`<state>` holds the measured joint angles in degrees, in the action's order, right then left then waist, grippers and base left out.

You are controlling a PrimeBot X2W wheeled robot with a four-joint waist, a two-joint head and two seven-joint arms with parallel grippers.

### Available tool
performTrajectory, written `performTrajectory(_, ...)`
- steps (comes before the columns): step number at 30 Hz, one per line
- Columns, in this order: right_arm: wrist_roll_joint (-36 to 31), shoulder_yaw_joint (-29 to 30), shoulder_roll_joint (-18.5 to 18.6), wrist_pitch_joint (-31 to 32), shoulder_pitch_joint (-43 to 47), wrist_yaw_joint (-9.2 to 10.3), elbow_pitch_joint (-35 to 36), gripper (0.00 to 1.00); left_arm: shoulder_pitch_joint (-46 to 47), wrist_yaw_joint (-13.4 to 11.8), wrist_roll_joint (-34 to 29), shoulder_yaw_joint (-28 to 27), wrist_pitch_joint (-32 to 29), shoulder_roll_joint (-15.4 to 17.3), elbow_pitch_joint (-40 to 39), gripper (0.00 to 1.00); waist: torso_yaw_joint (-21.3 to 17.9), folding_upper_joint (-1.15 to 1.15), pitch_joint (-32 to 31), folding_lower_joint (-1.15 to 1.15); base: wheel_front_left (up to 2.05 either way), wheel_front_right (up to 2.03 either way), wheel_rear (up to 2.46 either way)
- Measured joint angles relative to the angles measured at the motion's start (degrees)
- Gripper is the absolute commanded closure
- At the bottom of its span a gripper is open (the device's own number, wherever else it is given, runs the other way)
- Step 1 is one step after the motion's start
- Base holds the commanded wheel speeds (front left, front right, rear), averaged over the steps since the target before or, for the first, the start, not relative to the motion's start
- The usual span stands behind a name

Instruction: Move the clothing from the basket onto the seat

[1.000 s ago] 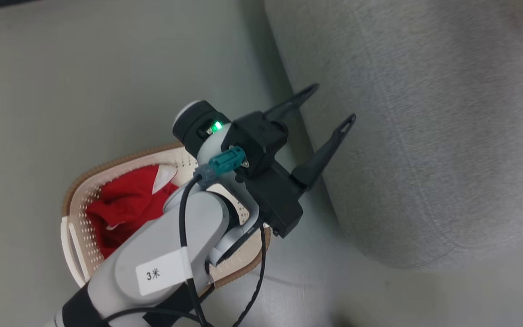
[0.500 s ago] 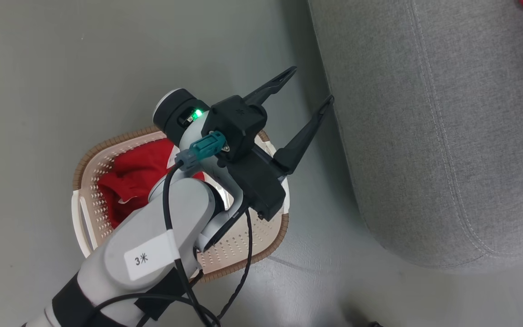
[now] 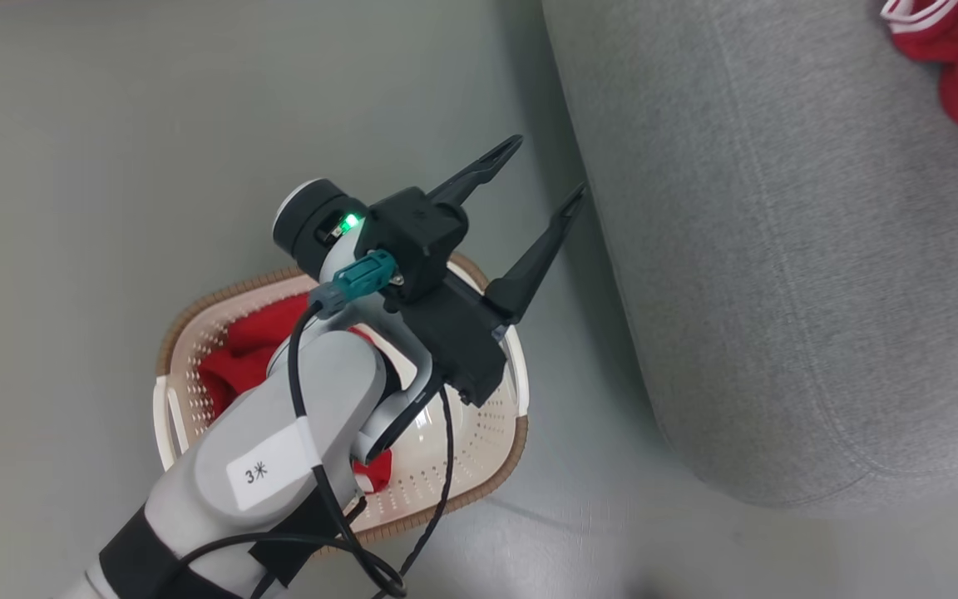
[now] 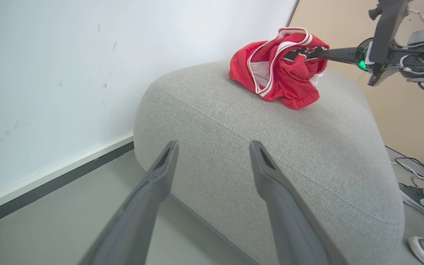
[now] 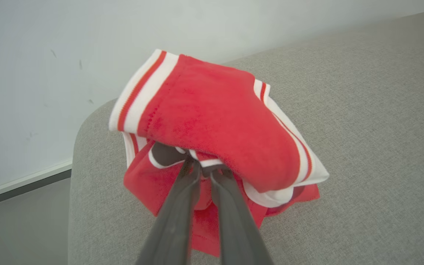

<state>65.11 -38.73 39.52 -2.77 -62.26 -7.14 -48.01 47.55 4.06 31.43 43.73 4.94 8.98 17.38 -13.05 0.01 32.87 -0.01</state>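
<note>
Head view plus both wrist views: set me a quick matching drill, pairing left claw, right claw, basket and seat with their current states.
Column one
1. left claw
2. right claw
3. basket
4. seat

Column two
A. grey woven fabric, rounded edges
B. wide open, empty
C. on the floor, second garment inside
D. starting to open, letting go of first garment, which lies on the grey cushion

Pairs: 1-B, 2-D, 3-C, 4-A

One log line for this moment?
left claw: open, empty | right claw: opening to release red garment on sofa | basket: second red garment inside
</note>
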Motion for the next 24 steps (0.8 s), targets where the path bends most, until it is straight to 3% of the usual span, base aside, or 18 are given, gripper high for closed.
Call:
performTrajectory(13, 1.02, -5.7, 0.26, 1.61, 2.98, 0.0, 2.55, 0.0, -4.02, 0.56, 1.37, -1.77, 4.63, 1.26, 3.87, 0.0, -0.86, -0.01, -7.7, -0.01, 0.0, 0.0, 0.0)
performTrajectory(24, 1.47, -8.45, 3.32, -5.65, 7.78, 0.0, 11.67, 0.0, -9.59, 0.52, 4.13, -4.1, 7.36, 2.26, 4.93, 0.0, -1.41, -0.01, -16.22, -0.01, 0.0, 0.0, 0.0)
